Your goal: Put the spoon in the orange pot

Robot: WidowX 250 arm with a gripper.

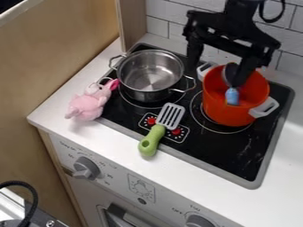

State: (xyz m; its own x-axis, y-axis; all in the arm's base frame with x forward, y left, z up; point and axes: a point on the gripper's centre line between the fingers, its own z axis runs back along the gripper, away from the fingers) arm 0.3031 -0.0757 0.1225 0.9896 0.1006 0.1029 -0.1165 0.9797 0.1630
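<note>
Looking down at a slant from the fixed camera, I had the black arm [239, 11] coming in from the top edge, toward the right, with its claw [214, 75] hanging over the orange pot [225, 113]. The claw was open, its two fingers spread well apart: one hung down just outside the pot's rim, beside the white handle nearer the steel pot [148, 94], and the other slanted down over the pot's opening. I saw nothing gripped between them.

The spoon [232, 96] was inside the orange pot, its blue handle low in the pot and its grey bowl up near the far rim. The slanting finger covered part of the spoon's middle, and I could not tell whether the two touched. That finger's tip was dark against the grey bowl, so its outline was hard for me to make out. The arm's upper part was cut off by the top edge. The claw also hid part of the tiled wall [168, 14] and some of the pot's far rim.
</note>
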